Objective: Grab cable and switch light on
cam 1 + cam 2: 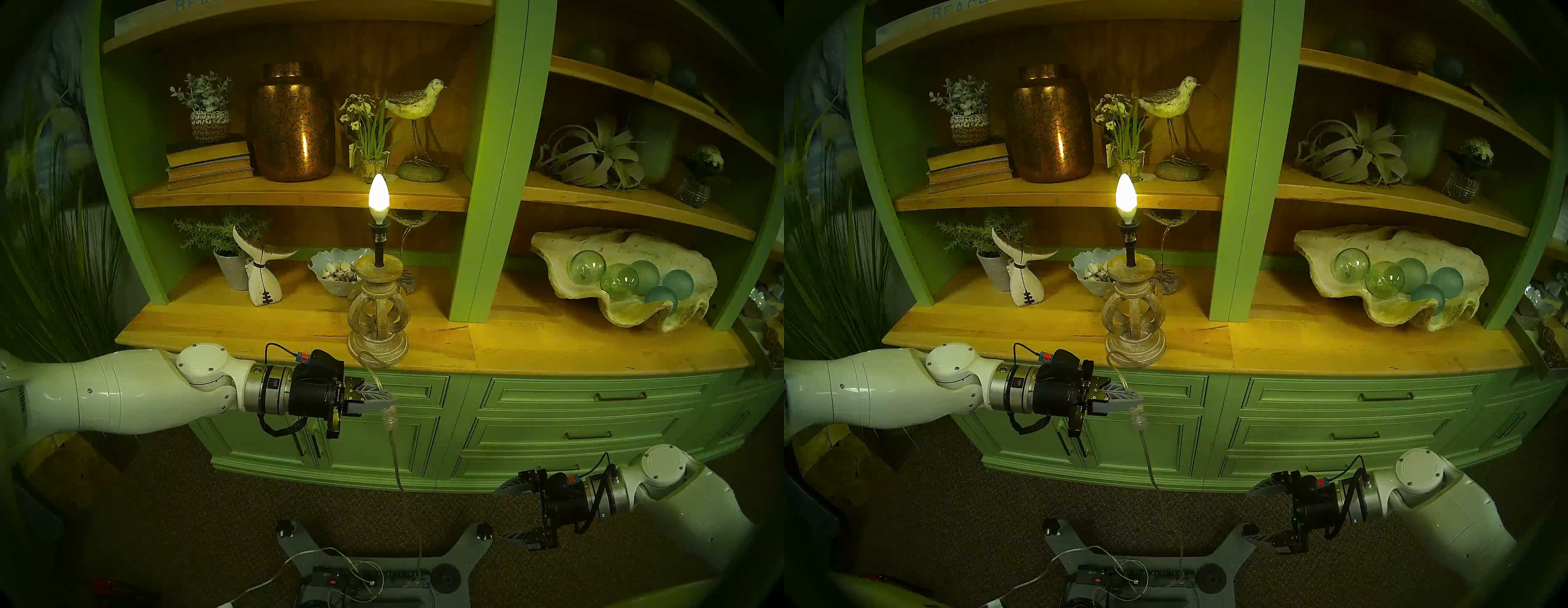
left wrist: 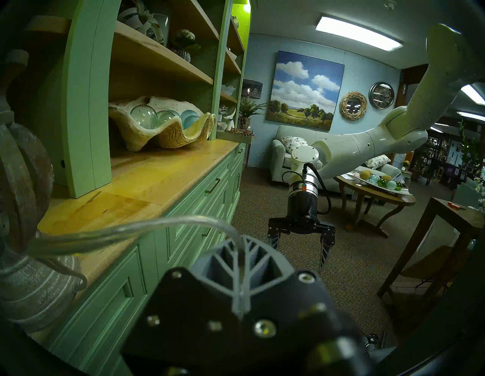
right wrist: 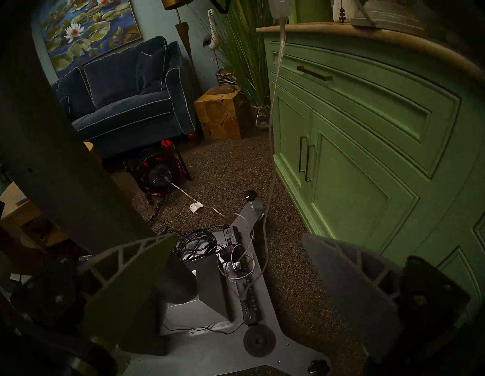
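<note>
Already the candle-shaped bulb [image 1: 378,193] glows, so by my judgement the switching step is done and the risk now is in letting go.

Starting at the left, the left gripper [image 1: 384,398] has its fingers pressed together on the clear lamp cord [image 1: 393,450], pinching it just above the small clear inline switch [image 1: 389,414], which hangs right below the fingertips. Behind the gripper and slightly above it, the cord curves up over the wooden counter edge [image 1: 551,361] to the foot of the carved wooden lamp base [image 1: 377,314]. This base stands very near the edge. If the left arm pulls away from the cabinet while the fingers are closed, the short piece of cord could drag the lamp off the counter. A squeeze or slide down onto the switch could also turn the bulb off again.

Below the gripper the cord falls limp to the black power strip [image 1: 369,577] on the grey metal base plate, beside a thin white looped wire [image 1: 360,571].

Further right and lower, the right gripper [image 1: 507,511] is spread wide and holds nothing. It is well apart from the cord, but a sweep toward the left could catch the hanging part and pull the plug.
</note>
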Action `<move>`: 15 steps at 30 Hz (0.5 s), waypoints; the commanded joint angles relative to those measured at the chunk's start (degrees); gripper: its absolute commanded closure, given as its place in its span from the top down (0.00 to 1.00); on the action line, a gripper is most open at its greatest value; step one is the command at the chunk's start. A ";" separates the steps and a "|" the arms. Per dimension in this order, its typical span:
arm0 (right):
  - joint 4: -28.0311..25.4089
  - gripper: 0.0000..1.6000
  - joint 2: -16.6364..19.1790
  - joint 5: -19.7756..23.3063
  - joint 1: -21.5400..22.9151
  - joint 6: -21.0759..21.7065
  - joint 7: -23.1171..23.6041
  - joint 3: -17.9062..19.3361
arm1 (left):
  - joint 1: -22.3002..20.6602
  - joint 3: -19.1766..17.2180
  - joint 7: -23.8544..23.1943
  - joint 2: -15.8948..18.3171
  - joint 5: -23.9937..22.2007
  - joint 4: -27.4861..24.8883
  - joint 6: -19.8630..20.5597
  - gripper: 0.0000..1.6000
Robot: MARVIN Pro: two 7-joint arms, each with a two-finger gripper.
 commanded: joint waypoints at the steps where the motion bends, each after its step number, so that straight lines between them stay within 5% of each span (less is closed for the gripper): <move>1: -2.89 1.00 -4.13 1.40 -6.29 -0.87 -4.92 0.74 | -1.27 -1.15 0.04 -0.06 -0.27 -0.18 -0.32 0.00; 15: -2.16 1.00 -11.09 3.69 -13.28 -2.36 -19.97 6.28 | -1.18 -1.09 0.16 -0.07 -0.22 -0.17 -0.31 0.00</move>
